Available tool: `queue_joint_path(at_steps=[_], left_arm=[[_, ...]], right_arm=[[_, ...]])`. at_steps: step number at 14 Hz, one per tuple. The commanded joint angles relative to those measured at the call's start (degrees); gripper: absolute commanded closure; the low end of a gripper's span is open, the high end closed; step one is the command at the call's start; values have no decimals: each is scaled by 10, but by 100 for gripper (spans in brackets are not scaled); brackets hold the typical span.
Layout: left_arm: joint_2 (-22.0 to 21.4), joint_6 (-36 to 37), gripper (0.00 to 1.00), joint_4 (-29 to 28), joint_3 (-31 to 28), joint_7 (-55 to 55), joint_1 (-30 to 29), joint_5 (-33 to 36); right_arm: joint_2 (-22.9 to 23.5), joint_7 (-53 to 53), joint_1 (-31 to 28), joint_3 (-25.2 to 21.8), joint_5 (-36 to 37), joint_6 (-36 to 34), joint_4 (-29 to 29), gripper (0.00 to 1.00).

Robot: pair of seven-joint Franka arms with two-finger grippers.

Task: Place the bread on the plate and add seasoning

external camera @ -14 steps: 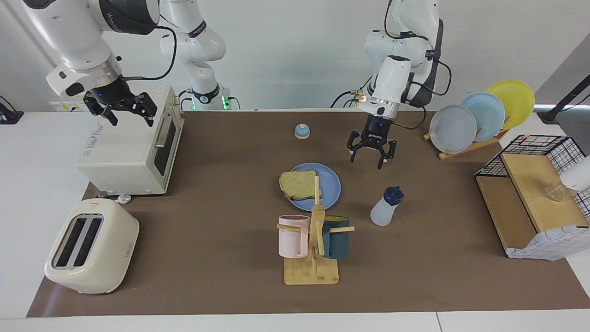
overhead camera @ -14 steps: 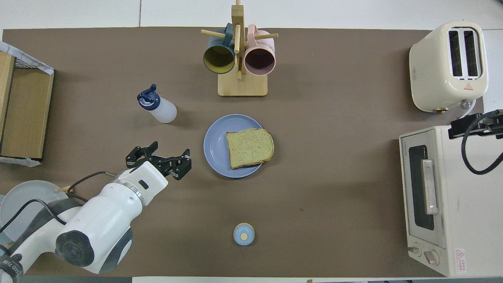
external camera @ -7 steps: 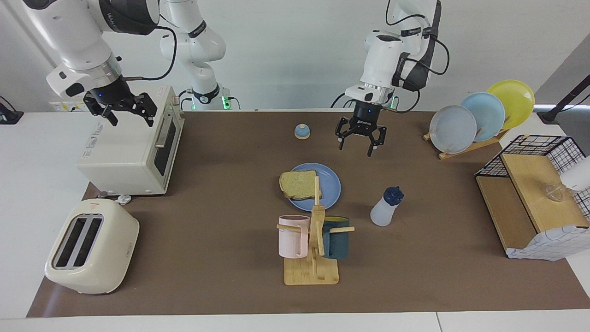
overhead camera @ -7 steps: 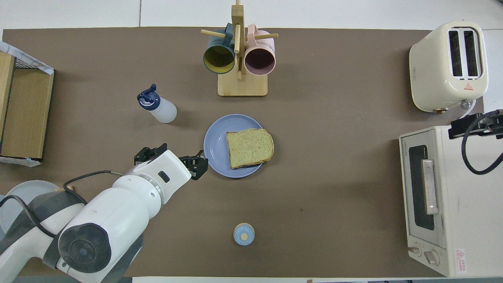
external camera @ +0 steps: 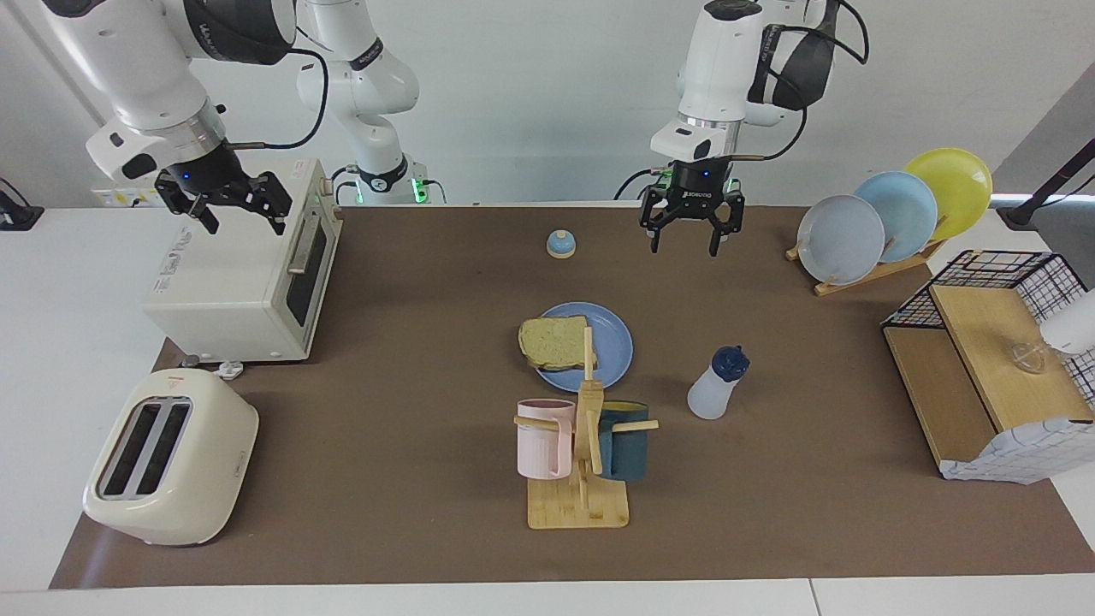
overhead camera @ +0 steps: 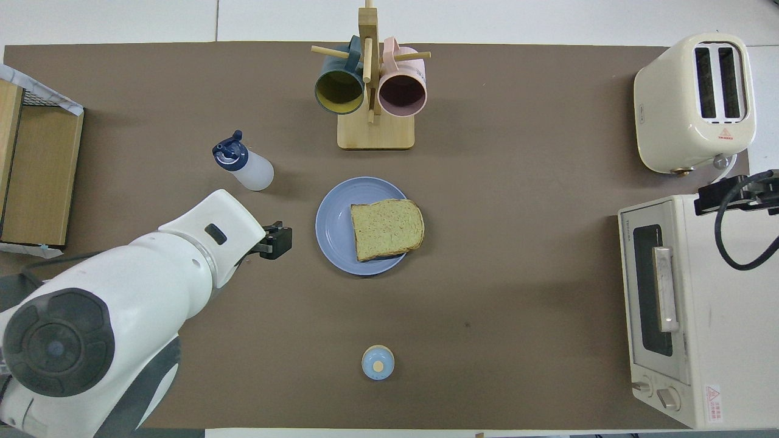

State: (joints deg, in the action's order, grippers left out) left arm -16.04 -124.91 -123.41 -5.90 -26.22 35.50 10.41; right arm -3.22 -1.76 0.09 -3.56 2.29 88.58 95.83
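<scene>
Resting on the plate (external camera: 614, 340), bread (external camera: 554, 342) overhangs its rim; both end effectors gape empty. Risk: left end effector (external camera: 692, 233) toppling the seasoning (external camera: 715, 384), frame centre-right.

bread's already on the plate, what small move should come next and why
Probably bring the open left gripper down toward the seasoning bottle: the bread lies on the plate, the bottle stands untouched beside it, and the open right gripper waits over the toaster oven.

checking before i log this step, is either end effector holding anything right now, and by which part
Nothing is held. The left end effector hangs open and empty over the table; the right end effector waits open over the toaster oven. The seasoning bottle stands free.
</scene>
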Motion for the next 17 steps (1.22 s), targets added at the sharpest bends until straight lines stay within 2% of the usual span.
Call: queue_joint_path(at_steps=[1,4,9,13,15,17], left_arm=[[29,69,0,68,-1,17,-24,-11],[53,119,0,121,-1,55,-50,-18],[74,163,0,172,-1,125,-109,-28],[110,245,0,249,41,222,-216,-69],[124,276,0,264,77,242,-282,-84],[124,287,0,260,87,248,-311,-106]], right_arm=[[1,-7,-9,6,2,-7,-4,0],[1,-7,-9,6,2,-7,-4,0],[1,-7,-9,6,2,-7,-4,0],[1,-7,-9,6,2,-7,-4,0],[1,-7,-9,6,2,-7,-4,0],[1,-7,-9,6,2,-7,-4,0]])
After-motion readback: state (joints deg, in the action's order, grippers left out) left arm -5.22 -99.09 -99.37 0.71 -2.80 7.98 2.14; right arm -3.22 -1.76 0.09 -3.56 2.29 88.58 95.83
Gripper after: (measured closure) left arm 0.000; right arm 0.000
